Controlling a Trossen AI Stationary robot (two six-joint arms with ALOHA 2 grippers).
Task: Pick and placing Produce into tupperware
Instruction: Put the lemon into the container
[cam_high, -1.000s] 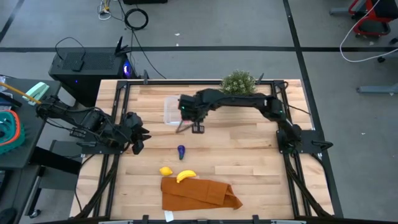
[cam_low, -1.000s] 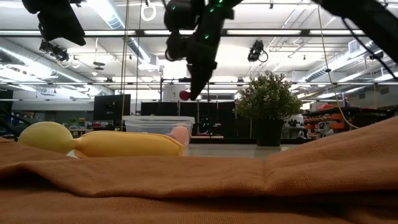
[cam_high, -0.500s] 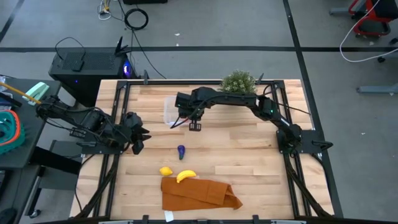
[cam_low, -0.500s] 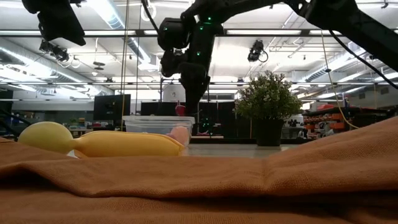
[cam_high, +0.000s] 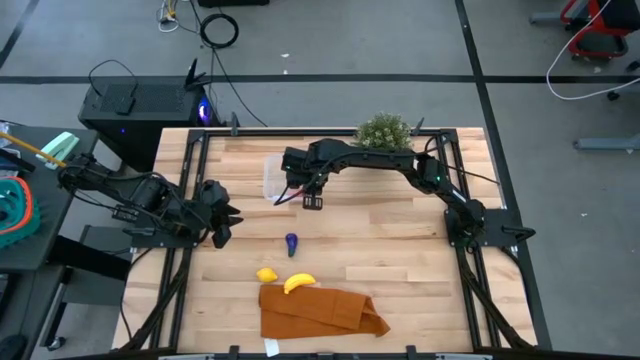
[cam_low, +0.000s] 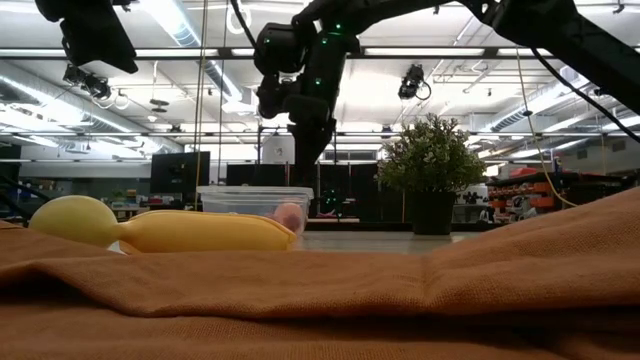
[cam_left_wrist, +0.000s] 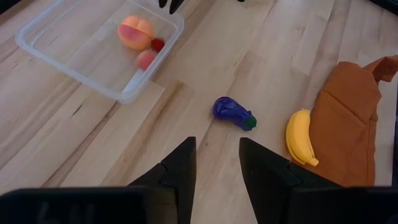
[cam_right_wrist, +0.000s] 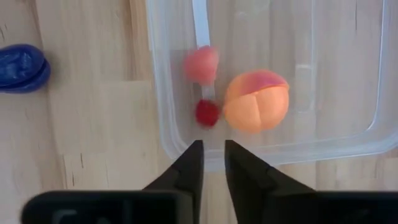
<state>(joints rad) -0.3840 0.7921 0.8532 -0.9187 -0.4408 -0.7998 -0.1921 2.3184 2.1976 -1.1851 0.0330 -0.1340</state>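
The clear tupperware (cam_high: 272, 178) stands on the far left part of the table. In it lie a red-peach round fruit (cam_right_wrist: 257, 101), a pink piece (cam_right_wrist: 201, 64) and the tiny red piece (cam_right_wrist: 207, 113). My right gripper (cam_right_wrist: 213, 155) hovers above the tupperware's right wall, fingers pointing down, slightly open and holding nothing. The dark purple piece (cam_high: 291, 243) lies on the table's middle. The lemon (cam_high: 266, 274) and banana (cam_high: 299, 283) lie nearer, beside the cloth. My left gripper (cam_left_wrist: 217, 162) waits open at the table's left edge.
An orange-brown folded cloth (cam_high: 320, 310) lies at the near edge, the banana against its far left corner. A green bushy plant (cam_high: 384, 132) stands at the far edge, right of the tupperware. Bare wood stretches over the table's right half.
My right gripper has moved a little toward the table's far left, over the tupperware, and come down. The tiny red piece, seen at its fingertips a second ago, now lies inside the tupperware beside the round fruit.
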